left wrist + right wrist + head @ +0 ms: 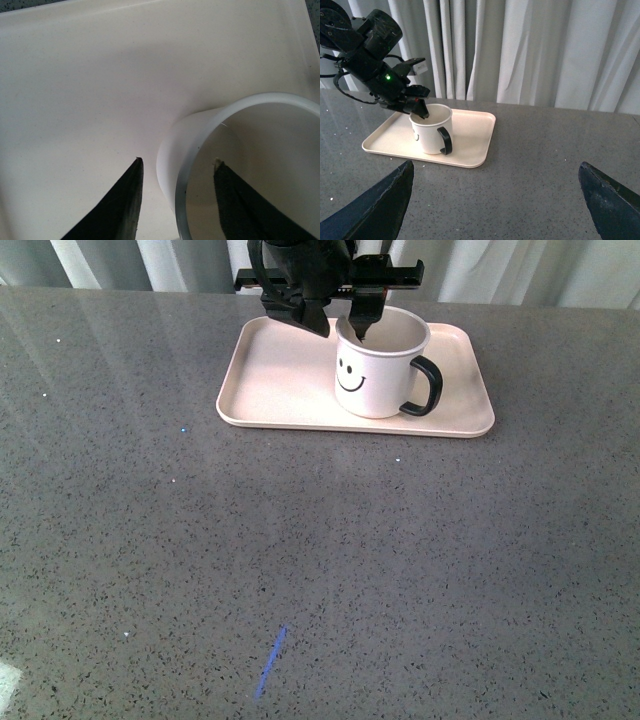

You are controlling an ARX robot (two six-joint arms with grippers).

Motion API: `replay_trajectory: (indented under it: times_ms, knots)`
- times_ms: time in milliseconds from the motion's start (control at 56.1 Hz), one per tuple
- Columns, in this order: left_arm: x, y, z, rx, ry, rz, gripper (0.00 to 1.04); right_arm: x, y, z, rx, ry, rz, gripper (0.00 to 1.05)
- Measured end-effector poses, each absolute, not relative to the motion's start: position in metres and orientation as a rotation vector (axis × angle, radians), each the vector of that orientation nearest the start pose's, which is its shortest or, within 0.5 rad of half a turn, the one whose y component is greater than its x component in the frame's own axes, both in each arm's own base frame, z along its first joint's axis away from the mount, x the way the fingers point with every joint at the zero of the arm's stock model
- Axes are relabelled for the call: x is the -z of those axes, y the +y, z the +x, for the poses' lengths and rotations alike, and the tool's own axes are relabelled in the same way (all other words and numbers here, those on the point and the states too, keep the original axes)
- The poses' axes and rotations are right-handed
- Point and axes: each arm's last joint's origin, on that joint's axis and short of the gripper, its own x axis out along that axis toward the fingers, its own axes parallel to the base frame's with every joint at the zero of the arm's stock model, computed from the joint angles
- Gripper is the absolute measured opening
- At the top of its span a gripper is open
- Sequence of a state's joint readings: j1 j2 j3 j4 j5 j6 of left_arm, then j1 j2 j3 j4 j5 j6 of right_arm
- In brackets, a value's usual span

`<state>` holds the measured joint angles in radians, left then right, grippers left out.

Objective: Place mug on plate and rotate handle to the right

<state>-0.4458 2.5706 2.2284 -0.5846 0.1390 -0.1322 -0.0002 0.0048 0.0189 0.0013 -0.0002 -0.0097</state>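
Observation:
The white mug (378, 368) with a black smiley face stands upright on the pale pink plate (280, 390) at the far side of the table. Its black handle (424, 386) points to the right. My left gripper (343, 330) is open and straddles the mug's left rim, one finger inside the cup and one outside. The left wrist view shows that rim (181, 180) between the two fingers, apart from both. My right gripper (495, 200) is open and wide over bare table, well away from the mug (431, 129) and plate (475, 135).
Grey speckled tabletop (320, 570) stretches in front of the plate. A short blue tape mark (271, 660) lies near the front edge. Pale curtains (530, 50) hang behind the table.

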Motion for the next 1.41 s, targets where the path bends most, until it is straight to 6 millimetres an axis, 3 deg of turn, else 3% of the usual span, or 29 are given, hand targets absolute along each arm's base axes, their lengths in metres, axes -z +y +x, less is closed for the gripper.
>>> replay_trajectory:
  times_ms: [196, 356, 552, 623, 695, 712, 784, 944, 1104, 1264, 1407]
  knots:
    - [-0.155, -0.237, 0.484, 0.499, 0.924, 0.023, 0.73, -0.170, 0.000, 0.097, 0.000, -0.015, -0.010, 0.96]
    - [-0.188, -0.228, 0.467, 0.517, 0.834, 0.008, 0.96, -0.170, 0.000, 0.097, 0.000, -0.015, -0.010, 0.96]
    - [-0.240, -0.196, 0.428, 0.494, 0.628, -0.052, 0.96, -0.170, 0.000, 0.097, 0.000, -0.015, -0.010, 0.96]
    - [-0.248, -0.190, 0.423, 0.482, 0.611, -0.064, 0.96, -0.170, 0.000, 0.097, 0.000, -0.015, -0.010, 0.96]
    - [-0.241, -0.183, 0.421, 0.283, 0.386, 0.006, 0.85, -0.170, 0.000, 0.097, 0.000, -0.015, -0.010, 0.96]
    - [-0.223, -0.157, 0.398, 0.064, 0.151, 0.012, 0.69, -0.170, 0.000, 0.097, 0.000, -0.015, -0.010, 0.96]
    - [-0.217, -0.131, 0.373, 0.023, 0.048, -0.012, 0.57, -0.170, 0.000, 0.097, 0.002, -0.015, -0.010, 0.96]
    - [-0.216, -0.089, 0.325, 0.005, -0.039, -0.030, 0.32, -0.170, 0.000, 0.097, 0.000, -0.015, -0.010, 0.96]
    - [-0.192, -0.058, 0.280, 0.006, 0.008, -0.014, 0.01, -0.170, 0.000, 0.097, 0.000, -0.015, -0.010, 0.96]
    - [-0.183, -0.035, 0.237, 0.009, 0.007, -0.010, 0.01, -0.170, 0.000, 0.097, 0.000, -0.015, -0.010, 0.96]
    - [-0.179, -0.025, 0.217, 0.002, 0.006, -0.010, 0.01, -0.170, 0.000, 0.097, 0.000, -0.015, -0.010, 0.96]
